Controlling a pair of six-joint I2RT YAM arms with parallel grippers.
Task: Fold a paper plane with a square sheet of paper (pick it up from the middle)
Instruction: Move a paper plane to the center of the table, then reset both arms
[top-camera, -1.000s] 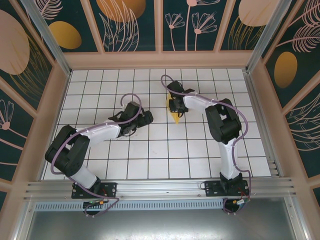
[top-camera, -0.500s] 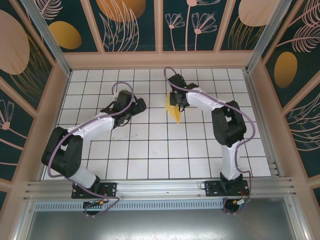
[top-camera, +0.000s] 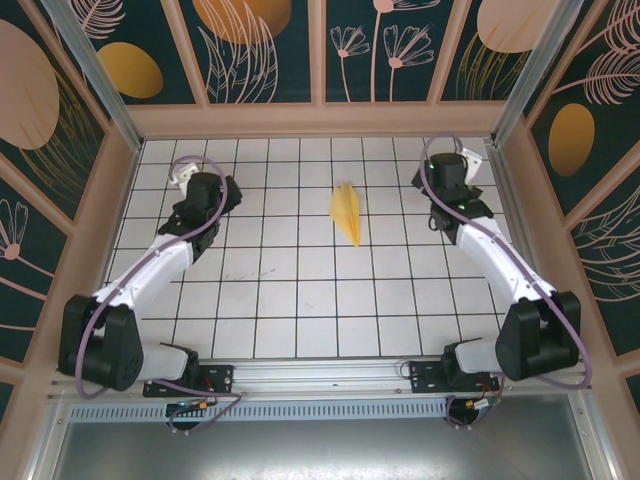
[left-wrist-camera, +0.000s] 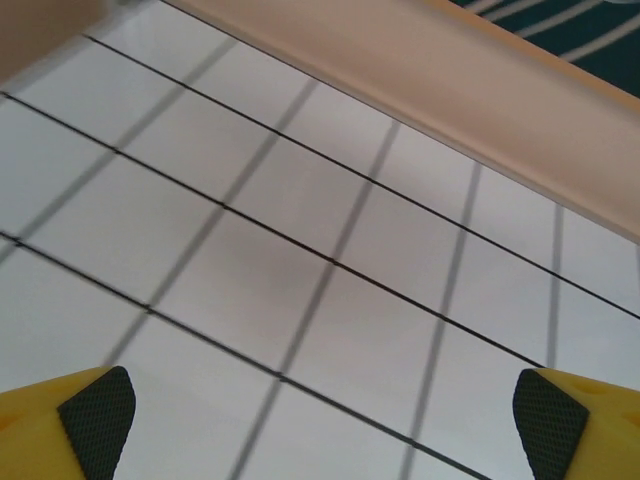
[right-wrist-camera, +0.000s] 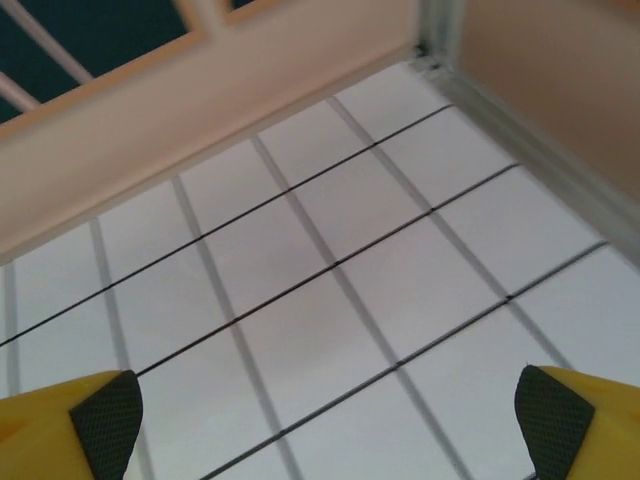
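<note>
- Top view: the plane lies flat on the desk, in the far middle, apart from both my arms. Its long axis runs far to near with a slight slant, the sharp tip towards my bases.
- My left gripper is well off to the plane's left, towards the far-left corner. My right gripper is well off to its right, by the far-right corner. The right looks the nearer, so I judge any further reach would fall to it, going inward to the left and a little nearer. From above I cannot make out how wide either one stands, and the plane's creases are too small to read.
- Left wrist: my left gripper is spread wide, with nothing between its pads. Ahead are blurred tiles and the foot of the wall, so it faces away from the plane.
- Right wrist: my right gripper is likewise wide apart and holds nothing. Its fingers are cut off by the bottom edge, and it points at the wall in the corner.
</note>
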